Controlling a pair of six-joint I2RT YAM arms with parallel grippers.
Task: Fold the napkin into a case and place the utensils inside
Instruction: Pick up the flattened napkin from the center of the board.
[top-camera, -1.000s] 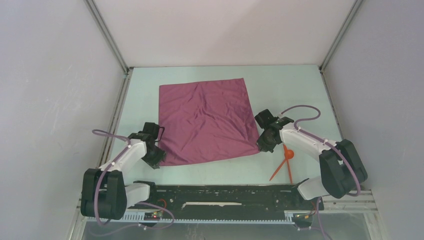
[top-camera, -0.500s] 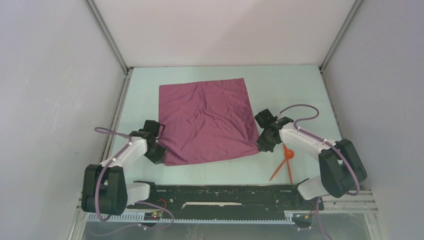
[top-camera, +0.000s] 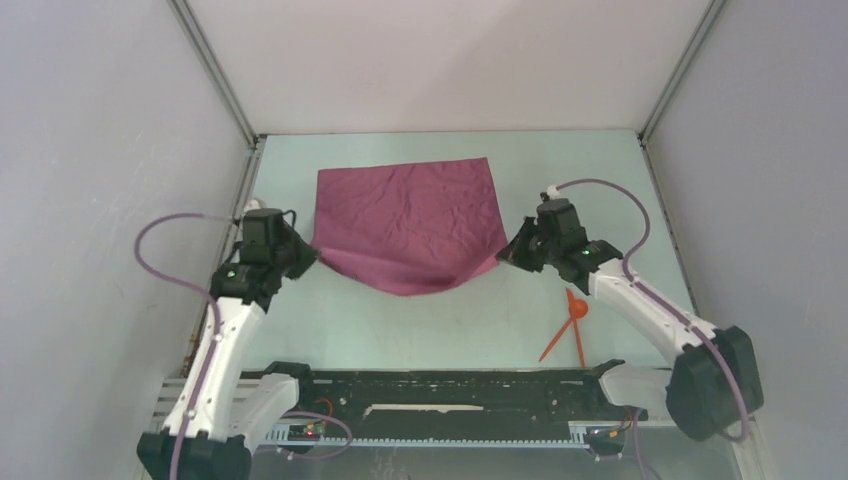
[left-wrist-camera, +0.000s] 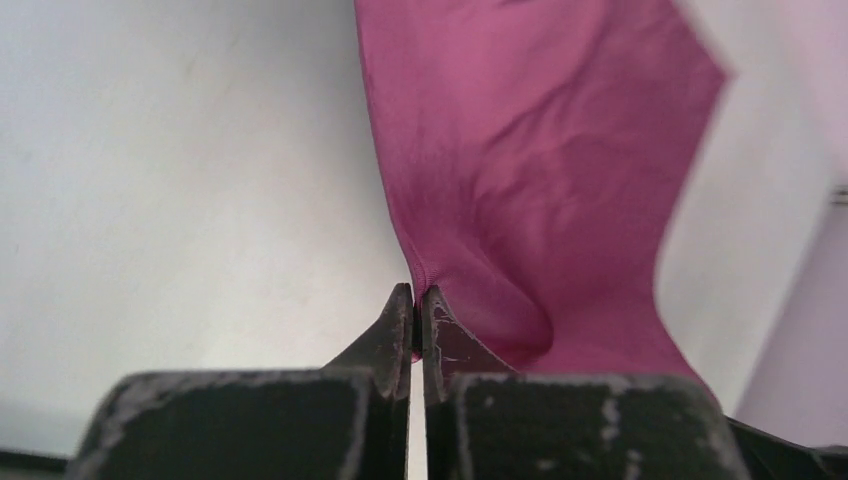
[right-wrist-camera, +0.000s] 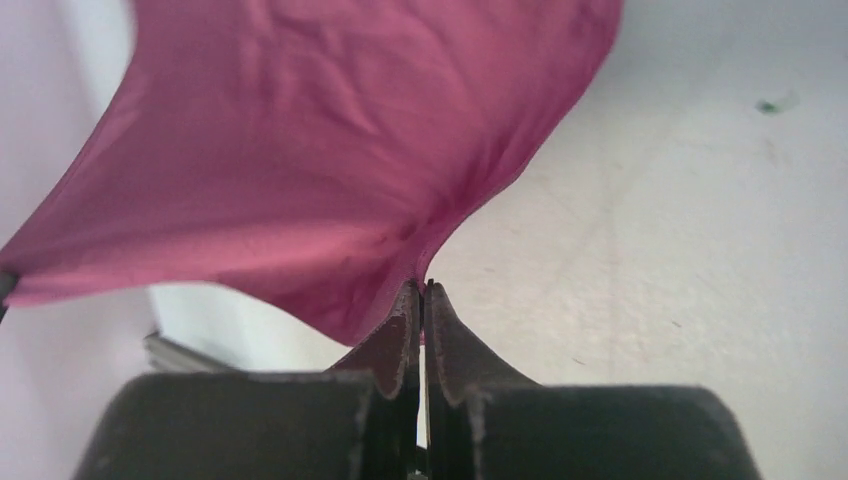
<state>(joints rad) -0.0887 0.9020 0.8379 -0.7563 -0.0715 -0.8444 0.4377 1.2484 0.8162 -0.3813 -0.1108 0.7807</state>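
The plum-purple napkin (top-camera: 408, 220) has its near edge lifted off the table and sags in the middle, while its far edge lies flat. My left gripper (top-camera: 308, 256) is shut on the near left corner; the left wrist view shows the cloth (left-wrist-camera: 520, 180) pinched at my gripper (left-wrist-camera: 418, 298). My right gripper (top-camera: 506, 256) is shut on the near right corner; the right wrist view shows the cloth (right-wrist-camera: 330, 180) pinched at my gripper (right-wrist-camera: 423, 292). The two orange-red utensils, a spoon (top-camera: 570, 312) and a straight stick (top-camera: 579, 344), lie crossed on the table at the near right, below my right arm.
Grey walls close in the pale table (top-camera: 450, 320) on three sides. A black rail (top-camera: 440, 385) runs along the near edge between the arm bases.
Both grippers have taken the napkin's near corners, risen and moved toward the far side. The near edge now hangs in the air; earlier the cloth lay flat.
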